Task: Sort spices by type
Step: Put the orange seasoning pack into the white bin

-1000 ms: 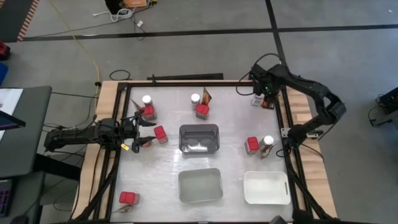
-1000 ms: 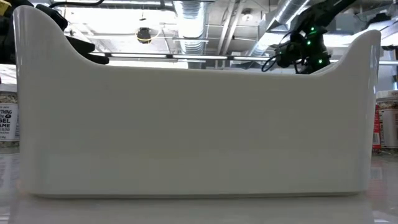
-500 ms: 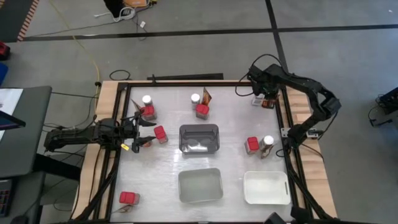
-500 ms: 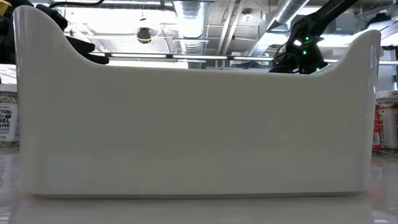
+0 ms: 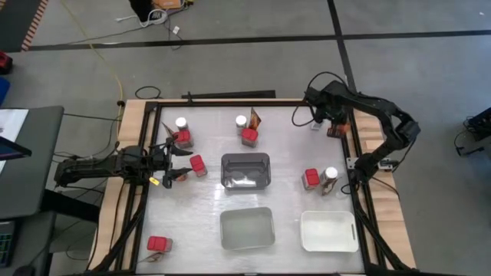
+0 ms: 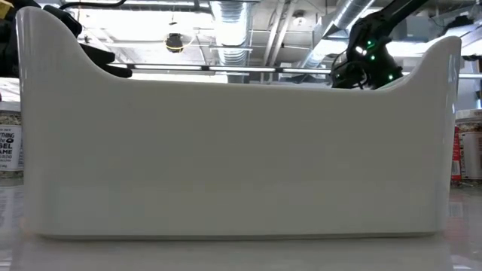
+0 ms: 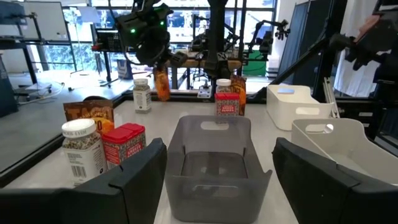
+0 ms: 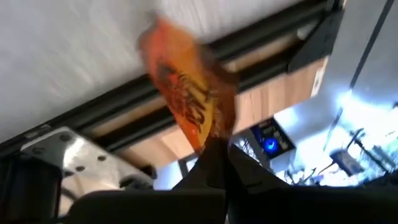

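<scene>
Right hand (image 8: 214,146) pinches an orange packet (image 8: 186,93) above the table's far-right frame (image 8: 186,68).

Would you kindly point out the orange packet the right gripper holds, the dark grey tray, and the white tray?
orange packet (image 8: 186,99), right wrist view, printed face.
dark grey tray (image 5: 245,158), high view, far rim.
white tray (image 5: 329,247), high view, near rim.

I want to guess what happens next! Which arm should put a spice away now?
The right one, probably: its gripper already pinches an orange packet, while the left gripper waits open with nothing in it.

Glossy orange packet (image 8: 186,99); smooth white plastic tray (image 6: 241,135); wooden table edge (image 8: 273,99).
</scene>
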`<state>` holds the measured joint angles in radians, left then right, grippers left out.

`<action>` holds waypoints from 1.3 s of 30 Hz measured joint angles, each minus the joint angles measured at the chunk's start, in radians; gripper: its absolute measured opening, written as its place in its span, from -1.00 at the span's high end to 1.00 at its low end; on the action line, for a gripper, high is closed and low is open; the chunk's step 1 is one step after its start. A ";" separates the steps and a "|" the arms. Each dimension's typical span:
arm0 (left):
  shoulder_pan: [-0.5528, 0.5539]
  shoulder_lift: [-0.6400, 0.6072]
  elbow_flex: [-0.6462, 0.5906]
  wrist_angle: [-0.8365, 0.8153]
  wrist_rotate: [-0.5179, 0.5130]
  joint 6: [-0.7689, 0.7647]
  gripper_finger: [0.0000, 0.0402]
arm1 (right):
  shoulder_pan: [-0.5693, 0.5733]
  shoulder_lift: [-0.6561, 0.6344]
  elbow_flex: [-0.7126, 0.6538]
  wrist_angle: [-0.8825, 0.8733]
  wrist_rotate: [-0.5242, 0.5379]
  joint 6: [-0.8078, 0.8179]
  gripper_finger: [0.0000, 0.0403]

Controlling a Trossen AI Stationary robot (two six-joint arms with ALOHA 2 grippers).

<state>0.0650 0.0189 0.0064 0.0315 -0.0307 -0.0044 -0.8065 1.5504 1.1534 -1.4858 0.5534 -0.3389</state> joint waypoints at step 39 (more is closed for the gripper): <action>0.000 0.000 0.000 0.000 0.000 0.000 -0.40 | 1.167 -0.390 0.267 -0.043 -0.268 0.938 0.94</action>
<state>0.0650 0.0189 0.0063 0.0315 -0.0311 -0.0044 0.3608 1.1608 1.4204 -1.5291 0.2855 0.5990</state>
